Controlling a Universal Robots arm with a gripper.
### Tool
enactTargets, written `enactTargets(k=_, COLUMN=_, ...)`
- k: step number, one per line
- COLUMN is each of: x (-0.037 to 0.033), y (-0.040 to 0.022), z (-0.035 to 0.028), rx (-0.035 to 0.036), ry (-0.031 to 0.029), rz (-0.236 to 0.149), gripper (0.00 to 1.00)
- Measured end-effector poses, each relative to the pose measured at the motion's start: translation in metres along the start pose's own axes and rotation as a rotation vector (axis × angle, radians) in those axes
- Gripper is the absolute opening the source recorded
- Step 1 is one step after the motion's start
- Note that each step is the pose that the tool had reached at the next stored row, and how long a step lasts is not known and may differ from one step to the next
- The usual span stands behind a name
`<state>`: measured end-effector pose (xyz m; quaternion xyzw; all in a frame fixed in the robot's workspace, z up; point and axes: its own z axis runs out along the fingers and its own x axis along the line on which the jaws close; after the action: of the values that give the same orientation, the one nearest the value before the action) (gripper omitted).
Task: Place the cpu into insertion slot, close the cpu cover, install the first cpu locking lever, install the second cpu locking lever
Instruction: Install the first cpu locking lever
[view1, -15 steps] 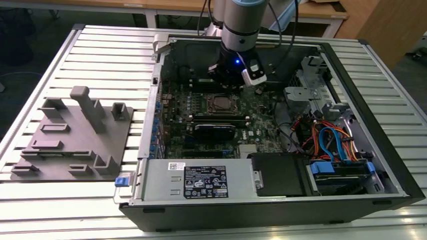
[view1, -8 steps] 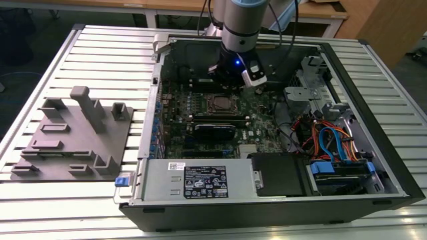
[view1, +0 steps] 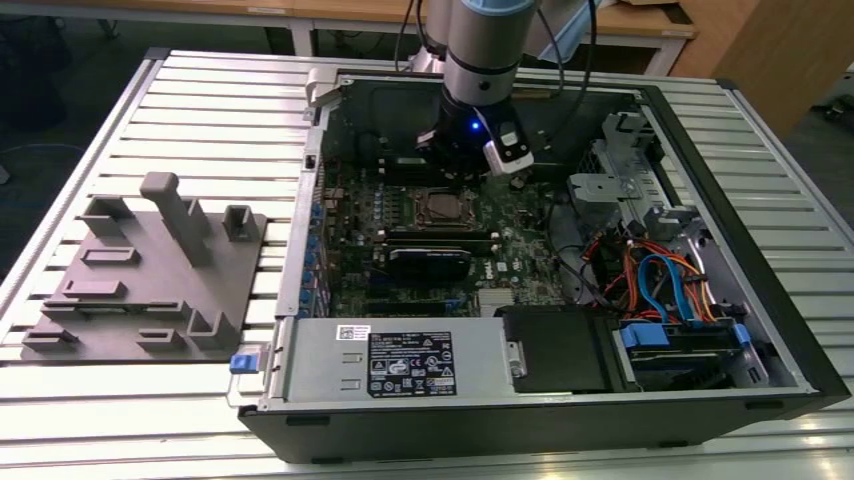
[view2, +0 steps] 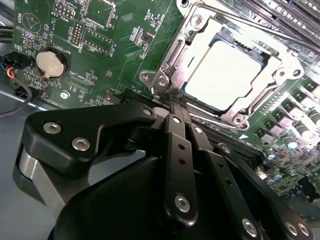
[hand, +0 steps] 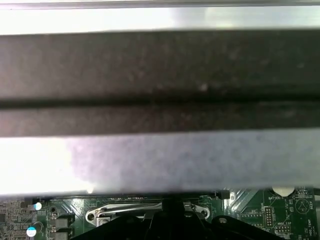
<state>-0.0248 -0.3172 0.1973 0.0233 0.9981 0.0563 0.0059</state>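
Observation:
The cpu (view2: 225, 75) lies flat in its socket on the green motherboard, its dull silver top facing up. The cpu cover (view2: 172, 57), a silvery frame, lies down around it. A thin locking lever rod (view2: 260, 27) runs along the socket's far side. My gripper (view2: 175, 102) is shut, and its black fingertips touch the socket's edge at one corner; I see nothing between them. In the exterior view the socket (view1: 438, 207) sits mid-board, with the gripper (view1: 457, 165) just behind it, low inside the open computer case.
A grey fixture plate (view1: 147, 270) with upright posts lies at the exterior view's left. The power supply (view1: 394, 360) fills the case's front. Coloured cables (view1: 667, 280) and drive bays sit at the right. A coin battery (view2: 51, 62) is near the socket. The case wall (hand: 160, 75) looms close.

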Motion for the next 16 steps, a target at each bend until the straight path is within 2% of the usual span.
enactTargets(k=16, x=-0.0001, y=0.0002, z=-0.0016, rx=0.0007, ry=-0.0002, rz=0.000, gripper=0.11)
